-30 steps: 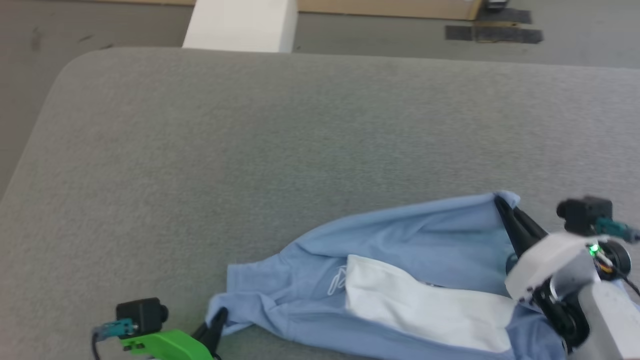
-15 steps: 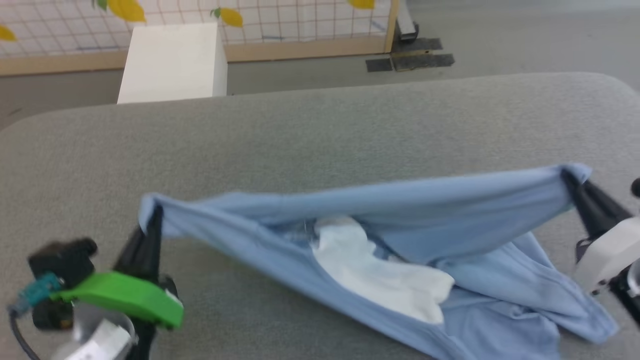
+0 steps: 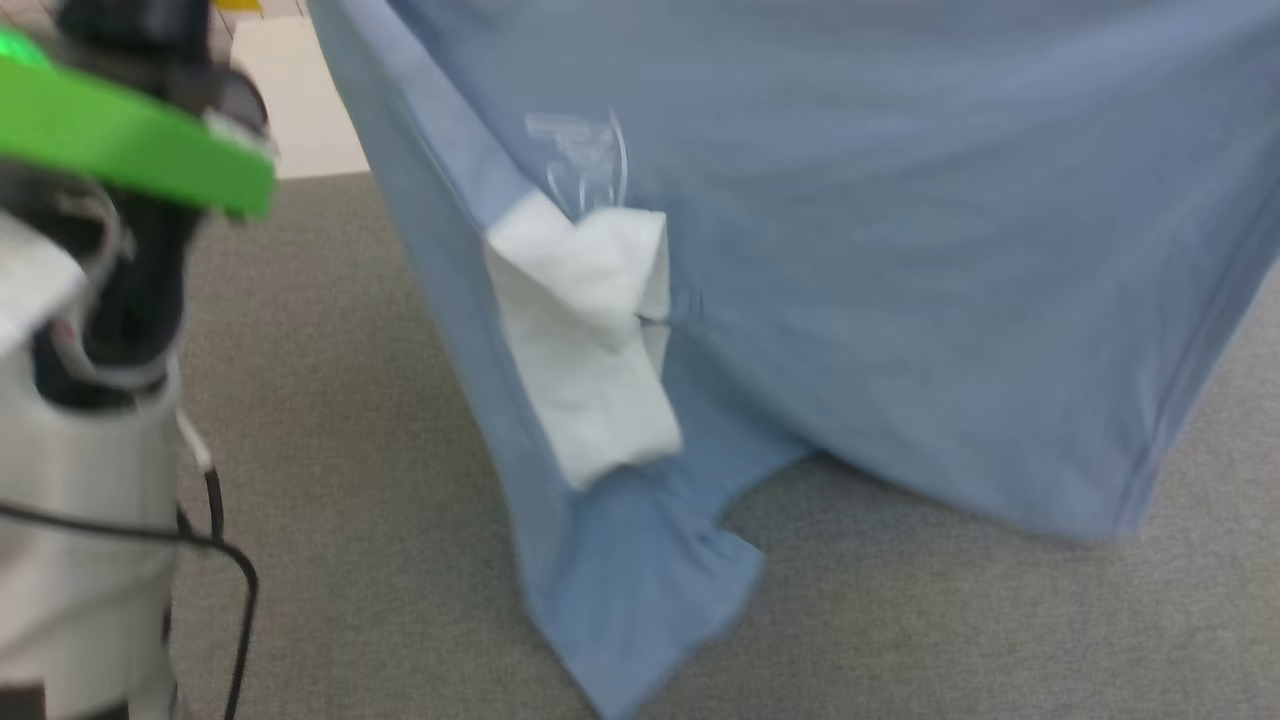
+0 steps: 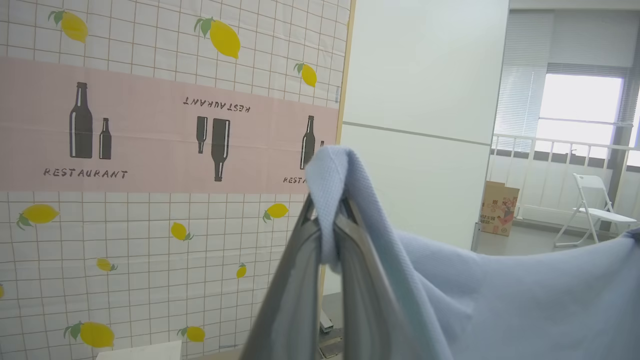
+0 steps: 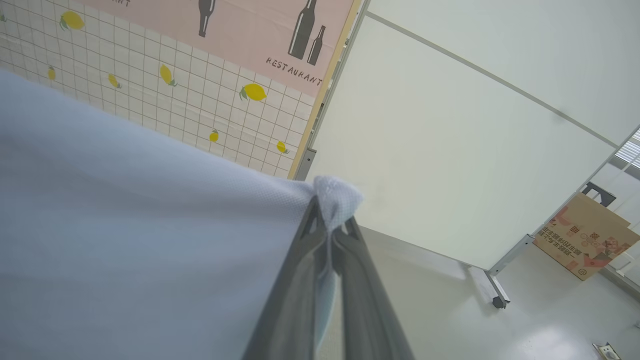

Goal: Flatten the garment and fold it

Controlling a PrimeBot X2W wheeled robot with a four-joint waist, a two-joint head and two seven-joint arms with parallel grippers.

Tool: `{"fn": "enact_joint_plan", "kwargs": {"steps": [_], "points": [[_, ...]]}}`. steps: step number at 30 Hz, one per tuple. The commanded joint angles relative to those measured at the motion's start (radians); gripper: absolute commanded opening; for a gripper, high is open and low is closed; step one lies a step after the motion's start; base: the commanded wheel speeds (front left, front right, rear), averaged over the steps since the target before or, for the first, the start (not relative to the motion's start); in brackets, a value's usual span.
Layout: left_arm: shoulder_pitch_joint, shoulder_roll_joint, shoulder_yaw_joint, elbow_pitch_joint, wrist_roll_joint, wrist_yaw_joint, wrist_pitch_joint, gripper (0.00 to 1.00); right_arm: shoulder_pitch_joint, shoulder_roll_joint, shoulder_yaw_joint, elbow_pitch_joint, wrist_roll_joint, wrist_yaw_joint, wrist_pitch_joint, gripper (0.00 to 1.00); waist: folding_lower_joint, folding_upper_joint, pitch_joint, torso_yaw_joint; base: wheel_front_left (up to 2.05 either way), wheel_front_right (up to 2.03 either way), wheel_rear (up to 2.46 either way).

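Observation:
The light blue garment (image 3: 850, 250) hangs in the air in the head view, spread wide over the grey surface (image 3: 350, 450), with a white panel (image 3: 590, 330) dangling on its left part and a faint white logo above it. My left gripper (image 4: 327, 205) is shut on one corner of the garment (image 4: 450, 295), raised high. In the right wrist view my right gripper (image 5: 330, 210) is shut on another corner of the garment (image 5: 125, 225), cloth poking out past the tips. The left arm's green bracket (image 3: 120, 140) and pale forearm show at the head view's left edge.
A grey padded surface lies below the hanging cloth. Beyond it stand a lemon-patterned screen (image 4: 150, 125), a white partition wall (image 5: 450, 140), a cardboard box (image 5: 580, 240) and a folding chair (image 4: 595, 210).
Both grippers have lifted the garment off the grey surface, and it now hangs spread between them. The head camera has also shifted, so the cloth covers most of its picture.

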Motion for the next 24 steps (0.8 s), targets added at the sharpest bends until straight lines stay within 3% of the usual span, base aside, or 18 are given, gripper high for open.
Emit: {"fn": "enact_joint_plan", "kwargs": {"steps": [1, 7, 13, 19, 24], "points": [[-0.075, -0.008, 0.001, 0.031, -0.014, -0.005, 0.001, 0.00, -0.064, 0.002, 0.010, 0.029, 0.005, -0.002, 0.003, 0.00, 0.0000, 0.0000, 0.059, 0.003, 0.00, 0.00, 0.00], [-0.376, -0.020, 0.003, 0.185, -0.011, -0.001, 0.010, 0.00, -0.320, 0.038, 0.065, 0.167, -0.009, -0.002, 0.012, 0.00, 0.0000, 0.0000, 0.187, -0.011, 0.00, 0.00, 0.00], [-0.660, 0.006, -0.016, 0.329, 0.073, 0.013, -0.005, 0.00, -0.572, 0.113, 0.056, 0.321, -0.085, -0.002, -0.019, 0.00, 0.0000, 0.0000, 0.332, -0.043, 0.00, 0.00, 0.00], [-0.902, 0.009, -0.017, 0.453, 0.158, 0.045, -0.108, 0.00, -0.786, 0.205, -0.028, 0.450, -0.248, -0.002, -0.167, 0.00, 0.0000, 0.0000, 0.450, -0.069, 0.00, 0.00, 0.00], [-0.977, 0.008, -0.026, 0.534, 0.195, 0.036, -0.209, 0.00, -0.838, 0.256, -0.055, 0.512, -0.327, -0.002, -0.298, 0.00, 0.0000, 0.0000, 0.495, -0.062, 0.00, 0.00, 0.00]]}}
